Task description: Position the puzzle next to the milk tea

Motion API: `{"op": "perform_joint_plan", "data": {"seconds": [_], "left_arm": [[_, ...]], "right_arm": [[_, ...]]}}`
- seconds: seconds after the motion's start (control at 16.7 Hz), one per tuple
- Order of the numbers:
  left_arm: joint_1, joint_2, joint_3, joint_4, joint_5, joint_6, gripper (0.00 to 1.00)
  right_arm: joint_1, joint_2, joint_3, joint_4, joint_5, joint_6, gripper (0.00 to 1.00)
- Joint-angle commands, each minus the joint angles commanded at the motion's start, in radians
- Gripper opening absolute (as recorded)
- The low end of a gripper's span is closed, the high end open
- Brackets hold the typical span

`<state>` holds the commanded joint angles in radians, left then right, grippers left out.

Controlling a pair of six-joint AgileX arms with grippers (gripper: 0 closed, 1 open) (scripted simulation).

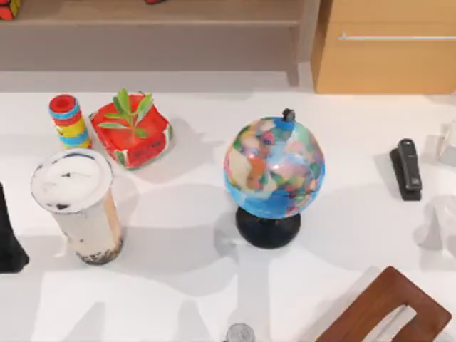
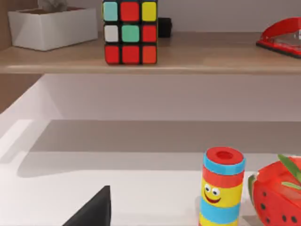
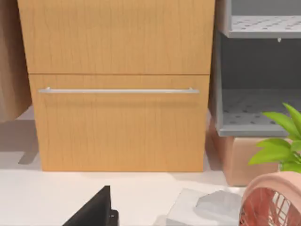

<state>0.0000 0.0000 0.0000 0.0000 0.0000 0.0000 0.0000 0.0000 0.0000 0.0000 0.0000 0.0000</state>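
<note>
The table (image 1: 214, 285) carried the biggest things. A globe (image 1: 274, 167) stood near its middle. The milk tea (image 1: 77, 206) stood upright toward the left edge, with a red plant pot (image 1: 132, 132) behind it and a stacked ring toy (image 1: 68, 122) just beside the pot. A black stapler (image 1: 407, 169) lay well apart on the right.

The puzzle (image 2: 130, 32) was not on the table. It sat on the wooden shelf (image 2: 188, 52) behind it, at the far left in the top view, well apart from the milk tea.

The left gripper (image 1: 11, 242) waited at the table's left edge, just beside the milk tea; whether it was wide or narrow, I could not tell. The right arm was parked facing a wooden drawer cabinet (image 3: 117, 84), its gripper state likewise unclear.

The risk, as I judged it, lay in the reach. Going up to the shelf, the left arm could brush the tall milk tea or the ring toy and tip either. The low shelf opening could also foul the grasp.
</note>
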Motion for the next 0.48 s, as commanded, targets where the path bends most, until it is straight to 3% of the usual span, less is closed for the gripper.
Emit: {"op": "perform_joint_plan", "data": {"seconds": [0.24,0.48], "left_arm": [[0.003,0.031,0.018,0.023,0.004,0.000,1.00],[0.022,0.221,0.118,0.150,0.027,0.003,1.00]], "right_arm": [[0.000,0.000,0.000,0.000,0.000,0.000,1.00],[0.000,0.000,0.000,0.000,0.000,0.000,1.00]]}}
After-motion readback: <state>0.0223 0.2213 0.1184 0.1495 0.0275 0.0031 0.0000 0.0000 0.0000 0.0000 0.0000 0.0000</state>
